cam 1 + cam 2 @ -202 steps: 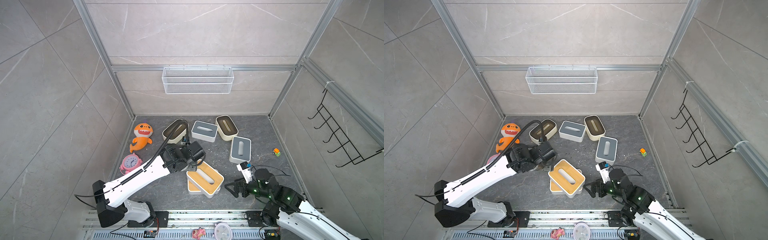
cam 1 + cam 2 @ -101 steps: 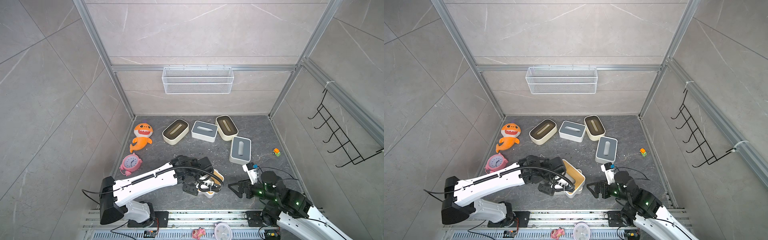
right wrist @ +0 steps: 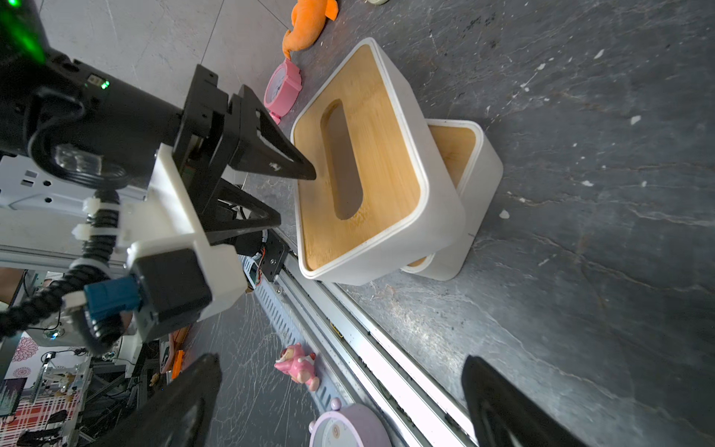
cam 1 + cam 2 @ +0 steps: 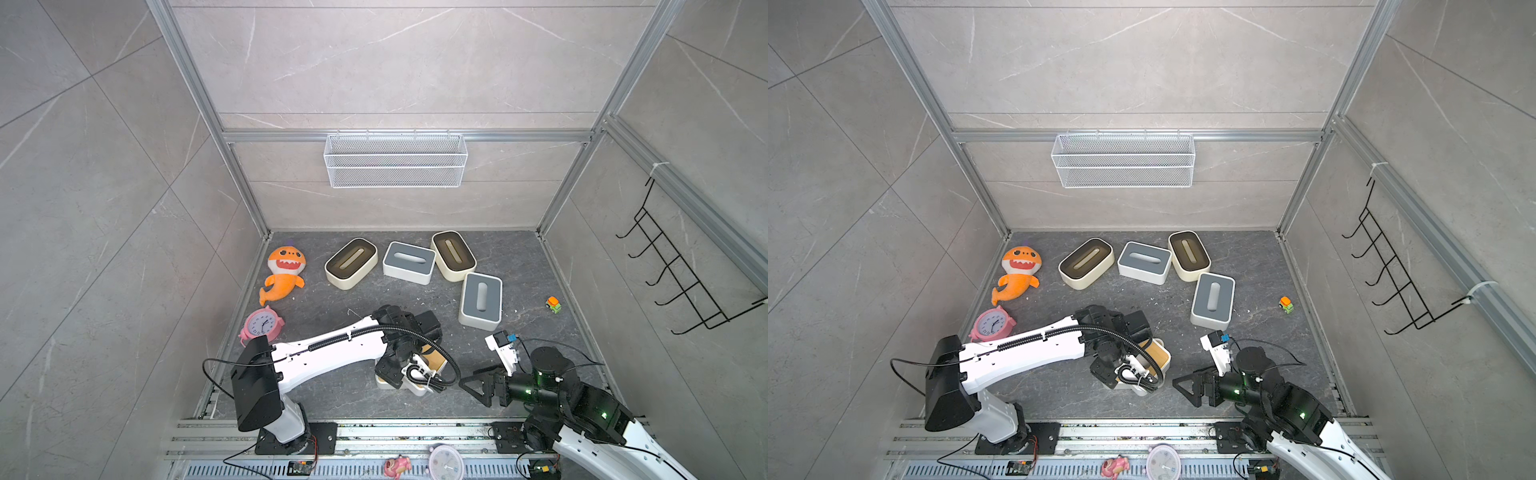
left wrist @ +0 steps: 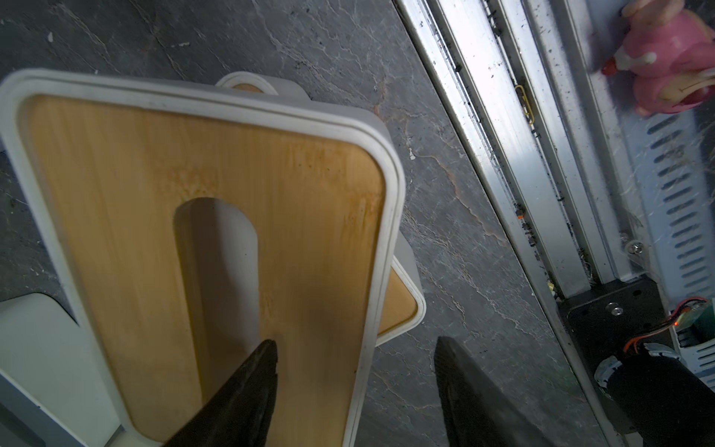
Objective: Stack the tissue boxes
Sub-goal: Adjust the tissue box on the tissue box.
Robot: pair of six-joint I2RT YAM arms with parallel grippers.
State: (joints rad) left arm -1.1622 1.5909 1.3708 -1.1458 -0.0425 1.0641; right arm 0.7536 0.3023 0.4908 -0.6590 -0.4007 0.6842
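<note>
- The 2 wood-lid boxes sit as a stack at the near centre of the floor (image 4: 324,307). The upper wood-lid box (image 3: 367,162) lies lid-up on the lower wood-lid box (image 3: 456,154), twisted on it so that 2 of the lower one's corners stick out.
- The upper box's long axis and its slot slant from near right to far left, toward the pink clock (image 3: 282,87).
- The left gripper (image 5: 354,342) is partly spread and straddles 1 long rim of the upper box. 1 finger (image 5: 255,371) is over the lid beside the slot's long side and the other is outside the wall, with floor showing between it and the box, so it is not clamped.
- The right gripper (image 3: 340,362) is spread wide and empty, low and just right of the stack, pointing left at it.
- 4 more boxes lie lid-up in a far arc:
  - The left brown-lid box (image 4: 351,263) slants from near left to far right.
  - The far grey-lid box (image 4: 409,262) has its long axis roughly left-right.
  - The right brown-lid box (image 4: 453,255) runs near-far, leaning slightly.
  - The right grey-lid box (image 4: 481,301) also runs near-far.
</note>
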